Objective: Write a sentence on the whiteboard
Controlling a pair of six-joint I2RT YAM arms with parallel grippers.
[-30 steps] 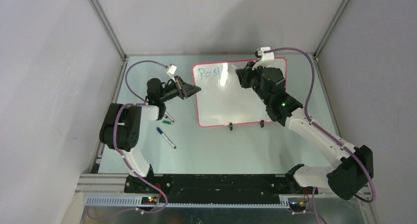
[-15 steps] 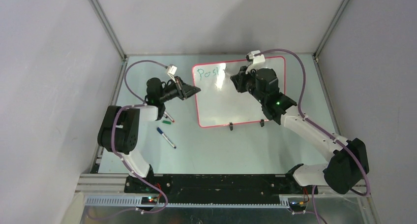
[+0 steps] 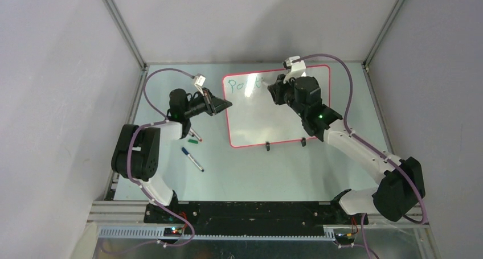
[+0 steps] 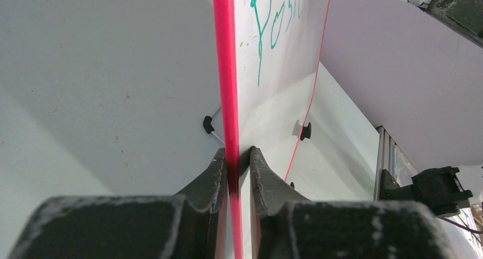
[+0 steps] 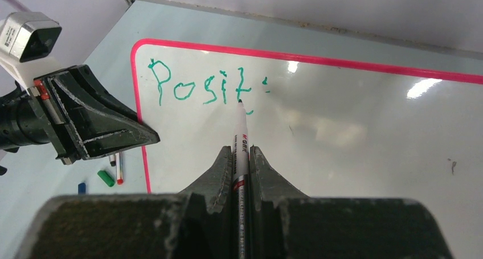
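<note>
- Since a second ago the sentence [image 5: 199,88] has grown from "Posi" to "Posit" plus a fresh stroke, at the 11 o'clock corner of the whiteboard [image 5: 342,134].
- It looks stiff, light and glossy, likely to skid under pen pressure; the rim is the sound hold.
- At 9 o'clock the left gripper [image 4: 233,156] pinches that rim.
- At 1 o'clock the right gripper [image 5: 240,152] clamps the marker [image 5: 241,128], a thin, slick barrel.

Plain grey walls [image 3: 57,71] enclose a pale green table [image 3: 256,168], with aluminium rails [image 3: 122,27] in the corners.
</note>
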